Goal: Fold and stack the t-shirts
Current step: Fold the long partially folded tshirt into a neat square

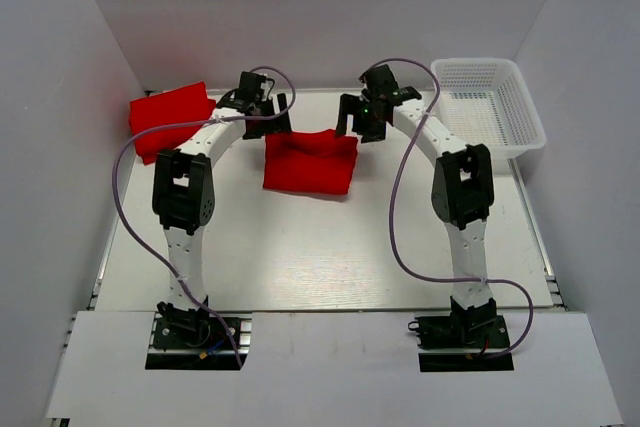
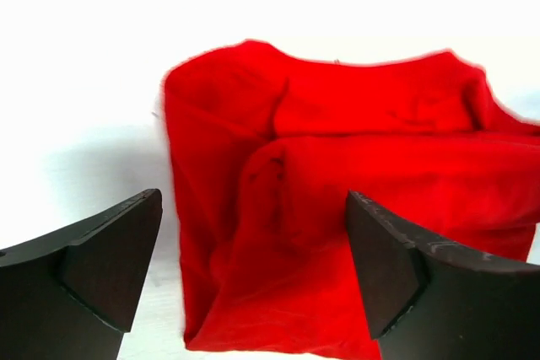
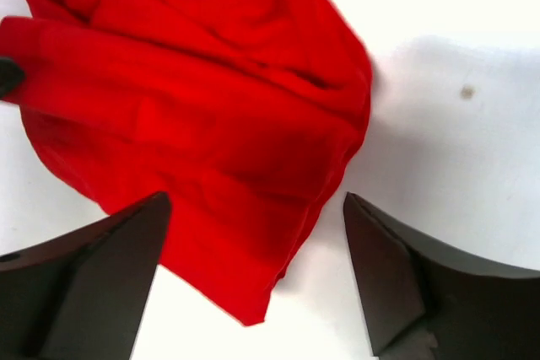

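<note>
- The centre t-shirt lies folded just above the middle of the top view, and its upper edge sags.
- The 2nd t-shirt sits folded at upper left, well apart.
- The left gripper and right gripper hover at the centre t-shirt's 2 upper corners, fingers spread wide and pinching nothing.
- The likely step is stacking. Pinch through every layer at both corners, lift level, and move both arms in step so the fold holds.
</note>
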You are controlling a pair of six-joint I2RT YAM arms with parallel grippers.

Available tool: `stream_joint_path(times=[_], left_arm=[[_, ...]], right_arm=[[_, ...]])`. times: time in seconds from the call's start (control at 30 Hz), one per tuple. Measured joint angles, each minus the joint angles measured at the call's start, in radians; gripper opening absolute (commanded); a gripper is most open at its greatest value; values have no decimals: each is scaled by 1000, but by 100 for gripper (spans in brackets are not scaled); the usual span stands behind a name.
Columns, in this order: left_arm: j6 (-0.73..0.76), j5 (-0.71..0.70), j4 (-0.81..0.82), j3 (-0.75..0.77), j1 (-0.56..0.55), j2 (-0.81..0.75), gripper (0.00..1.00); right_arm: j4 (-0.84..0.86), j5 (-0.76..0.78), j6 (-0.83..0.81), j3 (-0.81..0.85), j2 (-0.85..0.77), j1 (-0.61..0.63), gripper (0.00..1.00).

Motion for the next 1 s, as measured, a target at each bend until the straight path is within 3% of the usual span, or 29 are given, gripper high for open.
stream_joint_path(times=[0.37, 0.67, 1.0], left_arm=[[38, -32, 6, -4, 30, -41, 100], [285, 132, -2, -76, -2, -115, 100], [357, 107, -37, -98, -34, -90, 100]], right_arm=[[44, 9, -61, 32, -36, -11, 90], [32, 47, -101, -150, -200, -8, 90], [29, 65, -106, -236, -254, -8, 90]])
